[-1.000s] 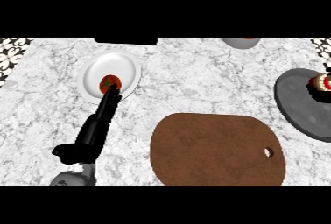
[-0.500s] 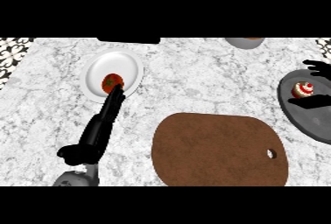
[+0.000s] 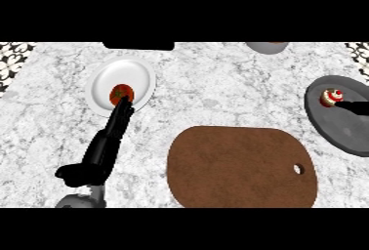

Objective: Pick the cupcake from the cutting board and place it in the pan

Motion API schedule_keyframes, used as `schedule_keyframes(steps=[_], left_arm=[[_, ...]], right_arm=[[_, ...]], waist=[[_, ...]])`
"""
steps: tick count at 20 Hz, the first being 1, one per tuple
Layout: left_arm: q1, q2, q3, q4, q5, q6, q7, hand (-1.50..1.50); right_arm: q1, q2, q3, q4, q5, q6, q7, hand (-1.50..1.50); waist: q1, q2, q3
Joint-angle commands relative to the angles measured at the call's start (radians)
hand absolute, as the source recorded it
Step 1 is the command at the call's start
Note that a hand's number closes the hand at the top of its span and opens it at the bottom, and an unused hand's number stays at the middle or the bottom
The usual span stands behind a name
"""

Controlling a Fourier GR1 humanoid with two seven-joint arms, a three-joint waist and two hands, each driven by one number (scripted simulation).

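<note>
We log the cupcake (image 3: 331, 96) upright in the pan (image 3: 346, 128), at its 10 o'clock edge. Right hand (image 3: 355, 107) shows at 3 o'clock, its fingers touching the cupcake's side; we cannot tell open or closed. Left hand (image 3: 115, 129) lies straight-fingered, tips on a tomato (image 3: 119, 93) on the plate (image 3: 137, 73). Board (image 3: 241, 168) on the surface (image 3: 216, 78) at 6 o'clock.

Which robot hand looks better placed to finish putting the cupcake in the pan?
The right robot hand. It is already at the cupcake, over the pan on that side. The left robot hand stretches toward the tomato on the plate, far across the counter.
</note>
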State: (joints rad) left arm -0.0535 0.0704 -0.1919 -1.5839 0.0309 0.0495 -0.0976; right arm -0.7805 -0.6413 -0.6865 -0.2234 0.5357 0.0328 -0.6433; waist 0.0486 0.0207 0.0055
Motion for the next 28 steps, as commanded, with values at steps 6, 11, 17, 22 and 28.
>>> schedule_keyframes(steps=[6, 11, 17, 22, 28], left_arm=[[0.029, 0.001, 0.006, -0.024, -0.005, 0.005, 0.002, 0.0], [0.042, -0.001, 0.001, -0.023, -0.009, 0.003, -0.004, 0.0], [0.052, 0.019, 0.02, -0.039, -0.006, -0.005, -0.006, 0.0], [-0.026, 0.0, 0.043, 0.042, -0.003, 0.003, 0.01, 0.0], [0.022, 0.002, 0.036, 0.029, -0.003, -0.008, -0.02, 0.0]], right_arm=[[0.104, -0.127, -0.081, 0.075, -0.114, 0.367, -0.098, -1.5], [0.183, -0.215, -0.063, 0.068, -0.112, 0.589, -0.183, -1.5], [0.307, -0.172, -0.022, 0.008, -0.104, 0.594, -0.325, -1.5], [0.305, -0.198, -0.004, -0.019, -0.12, 0.608, -0.32, -1.5], [0.356, -0.166, 0.027, -0.026, -0.127, 0.573, -0.351, -1.5]], waist=[[-0.019, -0.008, -0.001], [-0.019, -0.007, 0.001], [-0.029, -0.012, 0.001], [-0.038, -0.01, 0.0], [-0.034, -0.012, 0.0]])
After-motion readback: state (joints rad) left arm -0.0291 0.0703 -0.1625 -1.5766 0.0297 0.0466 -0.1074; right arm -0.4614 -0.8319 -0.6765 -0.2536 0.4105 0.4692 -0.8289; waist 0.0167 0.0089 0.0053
